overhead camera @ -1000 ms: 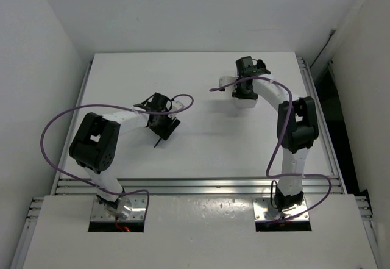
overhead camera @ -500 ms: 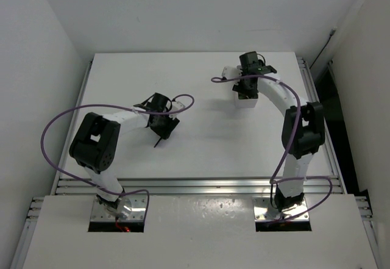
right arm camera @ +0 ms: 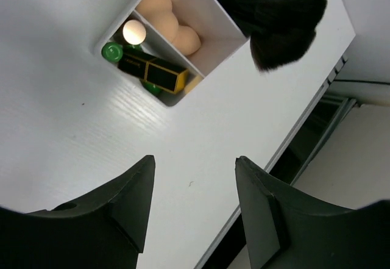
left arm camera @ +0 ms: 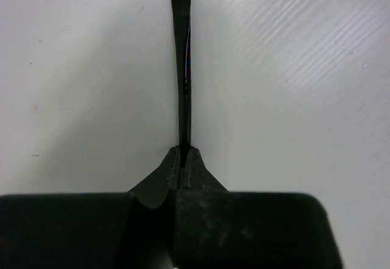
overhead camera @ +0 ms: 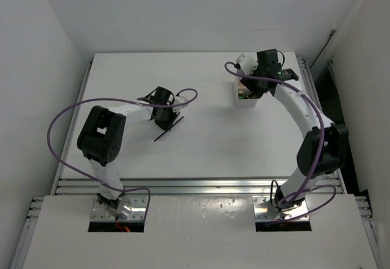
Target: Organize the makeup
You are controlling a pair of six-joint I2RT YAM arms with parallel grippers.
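My left gripper (left arm camera: 183,151) is shut around the middle of a thin black stick (left arm camera: 183,68), which points straight away from the jaws over the white table. From above, that gripper (overhead camera: 166,119) sits left of centre with the stick (overhead camera: 163,135) slanting out toward the near side. My right gripper (right arm camera: 195,159) is open and empty over bare table beside the white compartmented box (right arm camera: 213,52). The box holds green tubes (right arm camera: 111,51), a black-and-gold case (right arm camera: 155,72), beige sponges (right arm camera: 166,17) and black flared brushes (right arm camera: 286,28). In the top view the right gripper (overhead camera: 251,89) hovers over the box (overhead camera: 242,103).
The table's right edge with its metal rail (right arm camera: 317,107) runs close to the box. A purple cable (overhead camera: 183,98) loops beside the left wrist. White walls enclose the table on the left and far sides.
The left jaws closed on the black stick and the wrist turned slightly. The right arm swung to the right and farther back at the box, its jaws spreading wider.
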